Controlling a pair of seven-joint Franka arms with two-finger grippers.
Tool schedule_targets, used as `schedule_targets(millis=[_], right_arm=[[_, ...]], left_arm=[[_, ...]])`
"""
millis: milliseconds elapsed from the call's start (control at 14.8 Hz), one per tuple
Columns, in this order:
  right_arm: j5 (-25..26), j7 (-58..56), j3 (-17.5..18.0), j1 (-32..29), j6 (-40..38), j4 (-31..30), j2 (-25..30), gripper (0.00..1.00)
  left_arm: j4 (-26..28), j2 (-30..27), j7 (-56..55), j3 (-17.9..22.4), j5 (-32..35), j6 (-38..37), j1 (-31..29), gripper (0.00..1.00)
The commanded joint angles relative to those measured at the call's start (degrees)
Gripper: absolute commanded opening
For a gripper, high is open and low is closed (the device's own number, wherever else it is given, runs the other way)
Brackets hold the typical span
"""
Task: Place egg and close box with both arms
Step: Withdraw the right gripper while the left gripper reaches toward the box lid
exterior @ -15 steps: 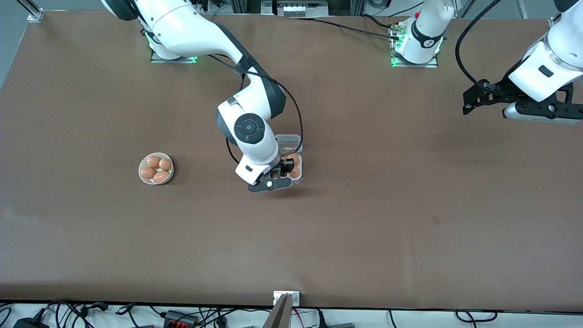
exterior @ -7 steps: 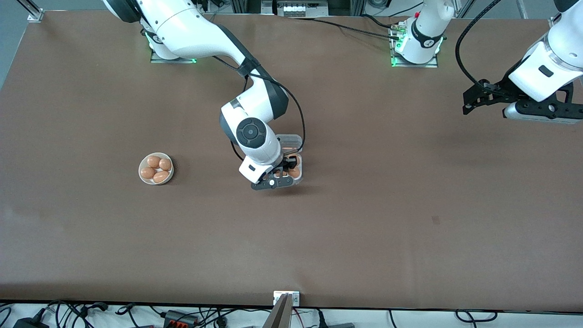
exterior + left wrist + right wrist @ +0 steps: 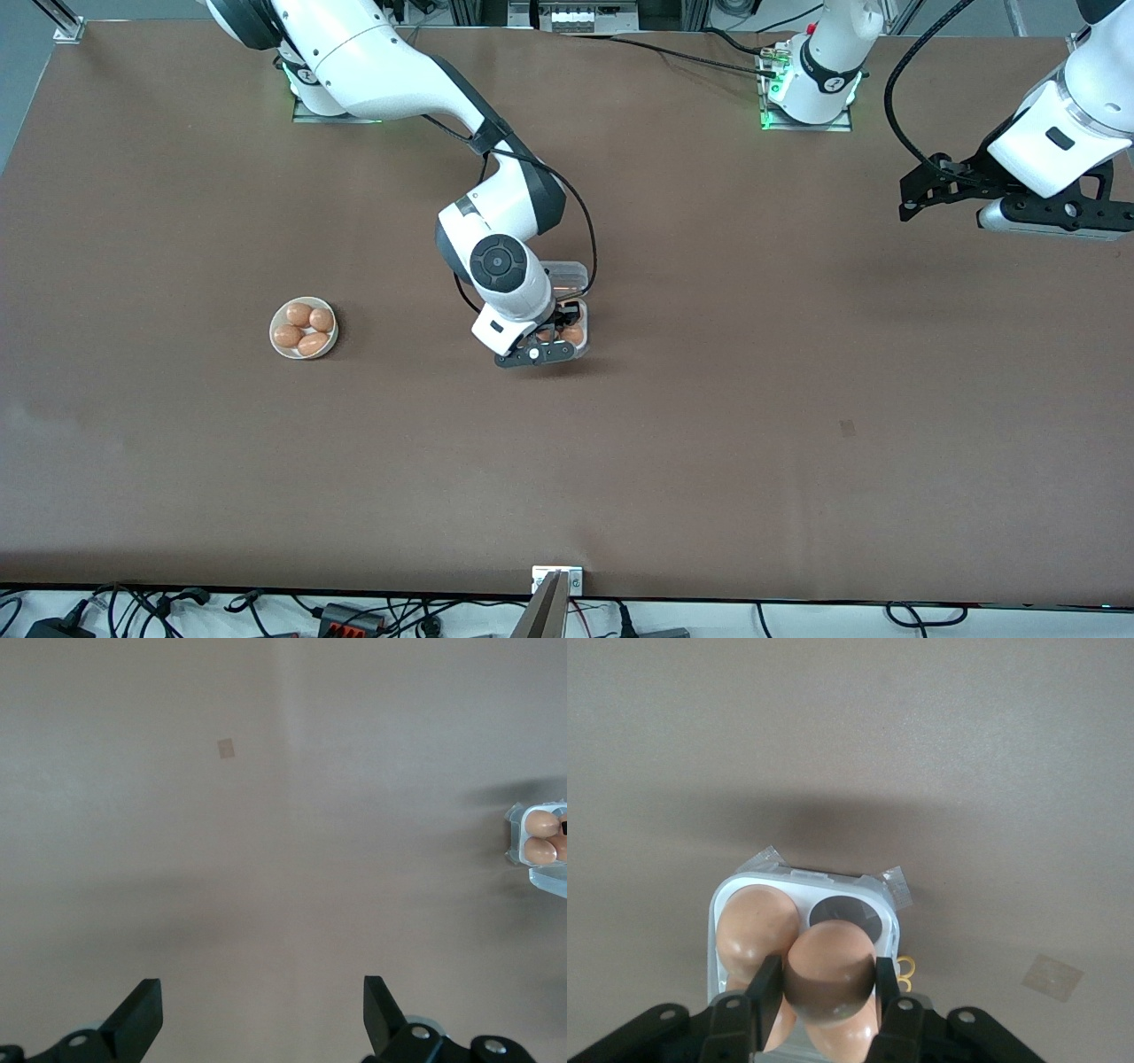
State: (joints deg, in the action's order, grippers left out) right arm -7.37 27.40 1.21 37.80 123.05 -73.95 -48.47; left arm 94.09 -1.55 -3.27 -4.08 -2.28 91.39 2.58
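Hovering low over the egg carton [image 3: 804, 904], the right tool [image 3: 824, 988] pinches the egg [image 3: 831, 979] between its fingers, so it can settle into a free cell beside another egg [image 3: 755, 935]. The left tool [image 3: 257, 1019] waits with fingers spread over bare surface [image 3: 709, 443], well apart, presumably for closing the lid.

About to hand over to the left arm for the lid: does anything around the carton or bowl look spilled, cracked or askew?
Nothing stands out. The right gripper has the egg between its fingers over the box, whose lid is open. The bowl sits upright with four eggs in it. The left gripper waits open over bare table.
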Motion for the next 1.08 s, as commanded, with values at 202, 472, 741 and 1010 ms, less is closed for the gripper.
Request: schedule_targets(millis=[202,472,741,1010], right_arm=[[-0.6,0.8,-1.9,-1.8,-5.7,1.4,6.5,1.00],[2.1,0.2,-6.7,-3.2,-9.9,1.4,12.9,1.00],[1.8,-3.0,-15.0,-3.3,-17.6,1.4,15.9,1.00],[1.2,-7.2,-19.8,-4.6,-22.7,1.5,19.2,1.00]], left_arm=[[-2.1,1.4,0.3,0.0,-0.2,-1.8,0.2,1.00],[-2.1,3.0,3.6,0.0,-0.1,-4.7,-0.3,1.00],[-2.1,4.1,7.3,0.0,-0.4,-8.5,0.1,0.59],[-1.1,4.7,5.1,-1.7,-0.9,-10.0,1.9,0.13]])
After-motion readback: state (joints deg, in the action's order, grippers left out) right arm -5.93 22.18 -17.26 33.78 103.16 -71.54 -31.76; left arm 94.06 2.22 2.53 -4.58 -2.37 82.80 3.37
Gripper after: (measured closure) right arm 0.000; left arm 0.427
